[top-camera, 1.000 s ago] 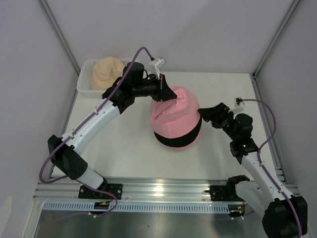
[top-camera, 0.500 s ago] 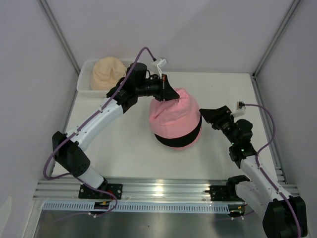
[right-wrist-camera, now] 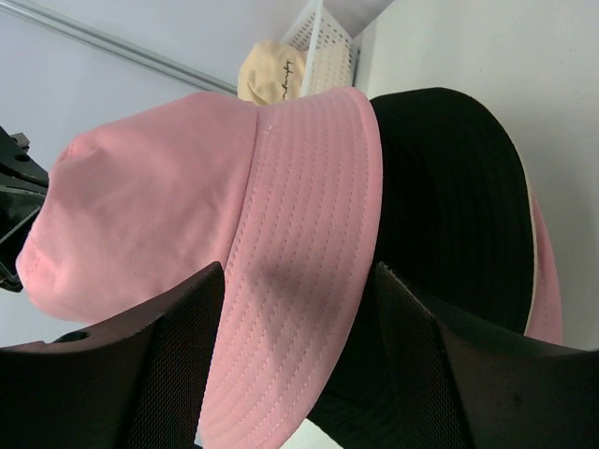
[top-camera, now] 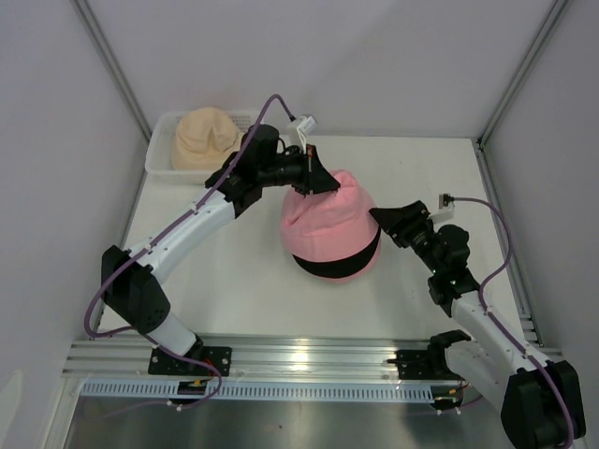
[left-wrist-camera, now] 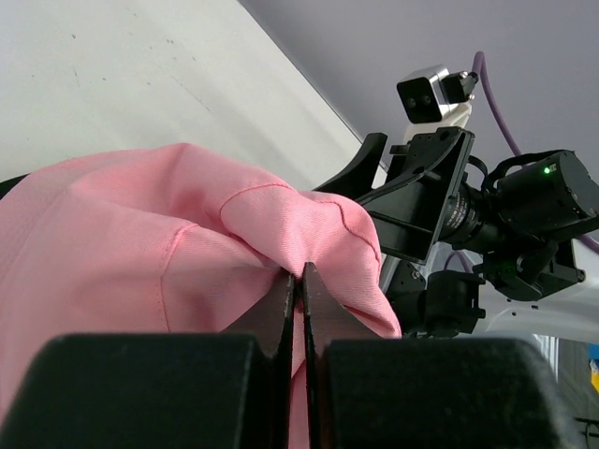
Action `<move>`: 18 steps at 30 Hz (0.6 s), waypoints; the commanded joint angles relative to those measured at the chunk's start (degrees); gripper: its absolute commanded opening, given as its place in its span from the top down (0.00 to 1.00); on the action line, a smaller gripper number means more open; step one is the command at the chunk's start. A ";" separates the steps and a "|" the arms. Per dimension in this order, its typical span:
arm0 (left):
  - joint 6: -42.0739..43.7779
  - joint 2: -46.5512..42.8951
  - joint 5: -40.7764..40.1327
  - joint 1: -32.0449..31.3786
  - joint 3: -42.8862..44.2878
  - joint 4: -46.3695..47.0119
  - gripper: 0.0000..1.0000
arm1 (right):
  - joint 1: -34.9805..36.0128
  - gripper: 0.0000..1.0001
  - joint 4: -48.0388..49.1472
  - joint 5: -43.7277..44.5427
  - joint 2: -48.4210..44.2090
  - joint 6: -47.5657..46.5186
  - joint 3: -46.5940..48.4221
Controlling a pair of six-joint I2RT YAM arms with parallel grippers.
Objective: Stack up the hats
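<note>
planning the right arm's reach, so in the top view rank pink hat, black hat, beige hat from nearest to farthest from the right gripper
1. pink hat: right beside the right gripper, on its left.
2. black hat: under the pink one, nearly as close.
3. beige hat: far back-left, in the white basket.

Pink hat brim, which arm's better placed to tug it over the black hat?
Right, probably: the right end effector, open, straddles the brim of the pink hat over the black hat; the left end effector is shut on the crown.
</note>
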 commanded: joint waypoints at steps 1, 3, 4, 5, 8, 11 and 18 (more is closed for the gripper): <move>-0.02 -2.32 0.12 -0.50 -0.93 1.50 0.99 | 0.64 0.31 -0.68 2.50 -0.69 0.53 0.05; -0.02 -2.41 0.29 -0.50 -1.54 1.59 0.99 | 0.99 0.31 -1.57 3.12 -1.73 0.97 -0.13; -0.11 -2.76 0.21 -0.50 -1.63 1.94 0.99 | 1.16 0.31 -1.92 3.56 -2.09 1.15 -0.30; -0.11 -2.85 0.21 -0.50 -2.59 2.29 0.99 | 1.43 0.32 -2.10 3.65 -2.44 1.32 -0.57; -0.81 -3.29 0.65 -0.50 -3.65 3.61 0.99 | 1.69 0.33 0.43 3.65 -3.50 3.51 -1.71; -1.51 -3.29 1.17 -0.50 -4.26 4.23 0.99 | 1.78 0.45 4.12 1.72 -2.62 5.80 -2.41; -0.99 -4.17 0.21 -0.50 -4.88 4.14 0.99 | 2.57 0.64 5.11 -0.05 0.02 6.42 -1.27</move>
